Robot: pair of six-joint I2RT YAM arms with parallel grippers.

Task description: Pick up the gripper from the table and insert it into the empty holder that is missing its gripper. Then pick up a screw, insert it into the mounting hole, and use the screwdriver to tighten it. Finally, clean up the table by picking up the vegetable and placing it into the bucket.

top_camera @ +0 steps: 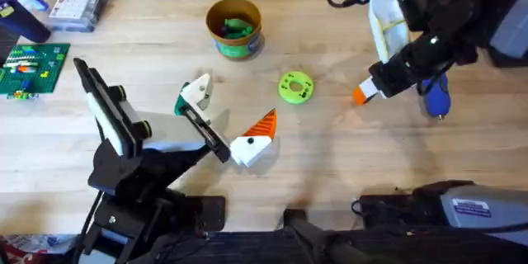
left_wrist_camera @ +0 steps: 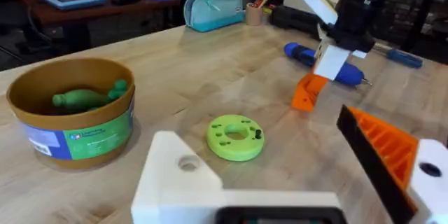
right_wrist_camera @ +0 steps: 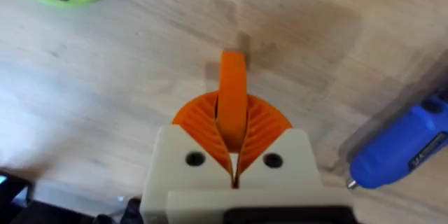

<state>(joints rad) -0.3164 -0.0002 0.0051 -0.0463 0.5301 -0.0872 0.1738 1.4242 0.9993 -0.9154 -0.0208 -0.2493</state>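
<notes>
Vegetable in bucket, left hand free, right hand holding an orange piece above the counter

Bucket (top_camera: 234, 26) stands upright at the far middle of the counter (top_camera: 346, 165). The vegetable (top_camera: 238, 26) lies inside it, dark green; the left wrist view shows it resting against the inner wall, its lower side hidden by the rim.

Lime-green disc (top_camera: 295, 87) lies flat to the right of the bucket, well apart from it. Its holes are visible, their contents too small to tell.

Right hand (top_camera: 363, 94) hangs between the disc and the screwdriver (top_camera: 435, 95). In the right wrist view its orange pads (right_wrist_camera: 233, 101) are closed on an orange piece, which sticks out between them. Whether the tip touches the wood, cannot tell.

Screwdriver lies on the counter just beside the right hand, on its outer side. The blue handle is partly covered by the arm from overhead; in the right wrist view it is cut off at the edge, and the metal tip barely shows.

Left hand (top_camera: 224, 122) sits near the counter's middle, fingers apart: one white finger (top_camera: 196, 92) toward the bucket, the other with its orange pad toward the near edge. Nothing is held between them. The left arm's dark base hides the near-left counter.

Clear parts box (top_camera: 78, 3) and green studded plate (top_camera: 33, 68) sit at the far left, the plate's small pieces too small to tell.
</notes>
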